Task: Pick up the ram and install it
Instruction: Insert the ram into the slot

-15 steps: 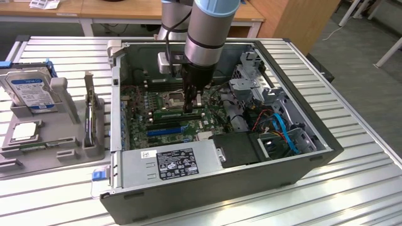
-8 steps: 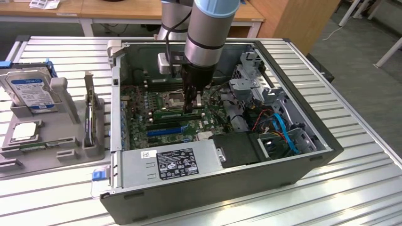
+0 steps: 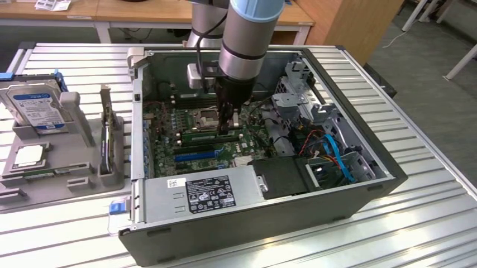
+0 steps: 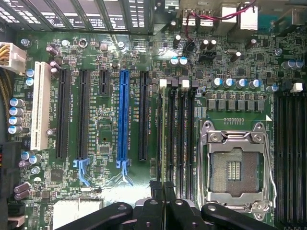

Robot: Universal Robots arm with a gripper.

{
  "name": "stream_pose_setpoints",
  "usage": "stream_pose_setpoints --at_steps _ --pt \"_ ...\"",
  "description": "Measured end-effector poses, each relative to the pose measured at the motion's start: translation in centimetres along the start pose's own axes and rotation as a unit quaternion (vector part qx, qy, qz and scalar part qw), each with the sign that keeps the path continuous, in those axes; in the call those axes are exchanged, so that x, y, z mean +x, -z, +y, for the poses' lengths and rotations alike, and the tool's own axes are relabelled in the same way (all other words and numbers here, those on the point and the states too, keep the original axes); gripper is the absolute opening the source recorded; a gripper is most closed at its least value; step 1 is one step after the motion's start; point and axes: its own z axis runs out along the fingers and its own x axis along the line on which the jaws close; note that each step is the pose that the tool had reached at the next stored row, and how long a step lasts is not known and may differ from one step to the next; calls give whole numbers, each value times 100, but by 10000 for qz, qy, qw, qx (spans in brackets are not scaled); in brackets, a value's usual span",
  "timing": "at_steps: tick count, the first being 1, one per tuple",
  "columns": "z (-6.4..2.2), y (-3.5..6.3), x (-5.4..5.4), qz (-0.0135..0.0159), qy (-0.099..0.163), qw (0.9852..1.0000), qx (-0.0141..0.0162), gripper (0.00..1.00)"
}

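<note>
Ram [image 3: 209,134], exterior view: a long, green strip, taken to be the stick, stood on edge along the memory slots inside the open computer case [image 3: 298,218]. It lay directly beneath the gripper [image 3: 229,125], whose arm stood upright over the board. The fingers were drawn together at the strip's upper edge. Whether they pinched it or merely bore on it could not be settled.

Wrist view: the gripper [image 4: 162,189] appeared clenched, its two fingers nearly meeting above the black memory slots [image 4: 177,139]. These slots ran beside the empty CPU socket [image 4: 235,165] on the motherboard [image 4: 108,129]. A thin pale yellow-green line ran from between the fingers along the nearest slot. Whether this was the stick's edge could not be told.

Handling, as judged: such a stick was probably light and stiff along its length, yet thin enough to crack if twisted. Its chips and contact edge looked fragile. The sound hold appeared to be across the two flat faces near the middle of the upper edge, which would keep the contact edge free and the load even.
</note>
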Motion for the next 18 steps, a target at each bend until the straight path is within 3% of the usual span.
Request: stream_pose_setpoints --at_steps 14,18 --pt "-1 -24 1 0 0 10000 0 12" --pt "-2 -25 0 -1 0 10000 0 18"
